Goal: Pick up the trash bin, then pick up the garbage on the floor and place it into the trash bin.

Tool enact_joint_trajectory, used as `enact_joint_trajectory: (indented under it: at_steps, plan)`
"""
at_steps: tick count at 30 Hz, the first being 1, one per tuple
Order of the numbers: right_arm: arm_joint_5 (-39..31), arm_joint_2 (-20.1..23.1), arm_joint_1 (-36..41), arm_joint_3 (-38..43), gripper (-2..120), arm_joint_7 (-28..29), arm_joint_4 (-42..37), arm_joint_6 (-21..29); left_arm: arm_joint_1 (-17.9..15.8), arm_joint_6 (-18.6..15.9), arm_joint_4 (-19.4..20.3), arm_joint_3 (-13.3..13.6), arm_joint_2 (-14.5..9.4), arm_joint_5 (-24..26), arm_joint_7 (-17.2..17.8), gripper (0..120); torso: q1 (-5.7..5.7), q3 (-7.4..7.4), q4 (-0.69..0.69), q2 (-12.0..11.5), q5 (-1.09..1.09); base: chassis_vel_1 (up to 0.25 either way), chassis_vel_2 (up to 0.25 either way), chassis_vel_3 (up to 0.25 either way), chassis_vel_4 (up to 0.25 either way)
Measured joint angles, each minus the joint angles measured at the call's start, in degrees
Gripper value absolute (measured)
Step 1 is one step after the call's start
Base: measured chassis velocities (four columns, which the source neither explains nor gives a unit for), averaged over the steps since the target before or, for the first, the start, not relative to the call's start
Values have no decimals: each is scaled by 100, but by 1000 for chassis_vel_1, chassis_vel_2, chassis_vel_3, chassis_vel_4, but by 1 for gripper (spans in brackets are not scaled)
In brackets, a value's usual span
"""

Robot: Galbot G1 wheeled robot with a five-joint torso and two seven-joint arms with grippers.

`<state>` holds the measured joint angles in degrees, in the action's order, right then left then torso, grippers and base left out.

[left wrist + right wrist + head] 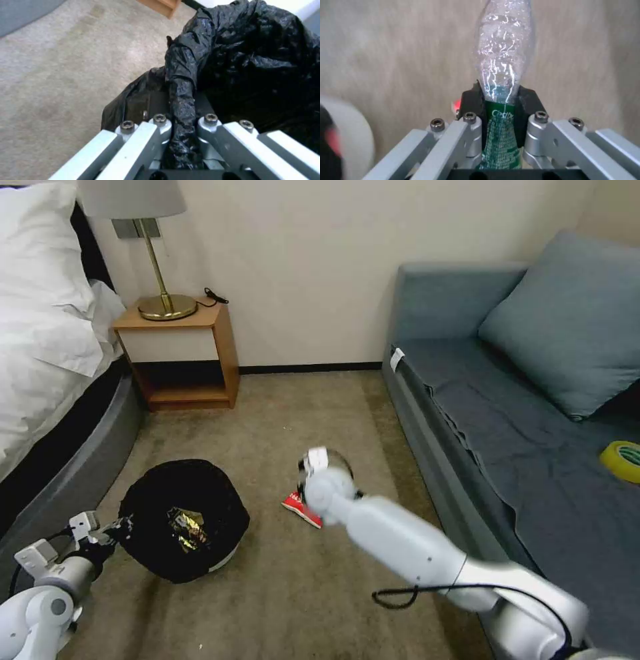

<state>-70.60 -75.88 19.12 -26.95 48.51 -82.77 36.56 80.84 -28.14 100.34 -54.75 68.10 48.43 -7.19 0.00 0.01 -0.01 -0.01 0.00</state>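
Note:
The trash bin [183, 517], lined with a crinkled black bag, is held just above the carpet at the lower left with a gold-brown wrapper [187, 527] inside it. My left gripper [122, 527] is shut on a fold of the bag at the bin's rim [181, 100]. My right arm reaches to the middle of the floor, its wrist [325, 488] just right of the bin. My right gripper [498, 100] is shut on a small clear bottle with a green label [503, 57], held above the carpet. A red-and-white packet [301, 509] lies on the floor under the wrist.
A bed [47, 353] runs along the left, and a wooden nightstand [183, 350] with a brass lamp stands at the back wall. A blue-grey sofa [520, 420] lines the right side, with a yellow tape roll [623, 460] on its seat. Carpet lies between them.

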Motion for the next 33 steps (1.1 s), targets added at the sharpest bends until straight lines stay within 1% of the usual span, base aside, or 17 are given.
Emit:
enact_joint_trajectory:
  at_steps: [1, 5, 7, 9, 14, 18, 24, 33]
  plan:
    - [0, 0, 0, 0, 14, 0, 0, 0, 0, 0, 0, 0, 0, 0, 0, 4, 0, 0, 0, 0, 0, 0, 0, 0, 0]
    - [290, 78, -388, 55, 14, -365, -390, -360, -37, -50, 103, 137, 31, -41, 29, 4, 0, 0, 0, 0, 0, 0, 0, 0, 0]
    - [326, 91, -491, 46, 14, -474, -526, -459, -50, -63, 130, 171, 40, -56, 40, 4, 0, 0, 0, 0, 0, 0, 0, 0, 0]
    - [287, 85, -659, -7, 14, -625, -820, -593, -72, -82, 174, 225, 53, -83, 61, 4, 0, 0, 0, 0, 0, 0, 0, 0, 0]
    - [139, 33, -802, -206, 14, -755, -1202, -717, -83, -107, 231, 276, 73, -98, 89, 4, 0, 0, 1, 0, 0, 0, 0, 0, 0]
    - [-37, -90, -838, -657, 14, -843, -1669, -776, -91, -129, 292, 292, 95, -110, 124, 4, 0, 0, 1, 0, -1, 0, 0, 0, 0]
    - [61, -205, -732, -1098, 14, -1013, -1771, -828, -68, -136, 336, 259, 106, -109, 127, 4, 0, 0, 2, 0, -1, 0, 0, 0, 0]
    - [512, -283, -395, -1622, 14, -1203, -1720, -904, 11, -139, 408, 185, 154, -84, 124, 4, 0, 0, 1, 0, -1, 0, 0, 0, 0]
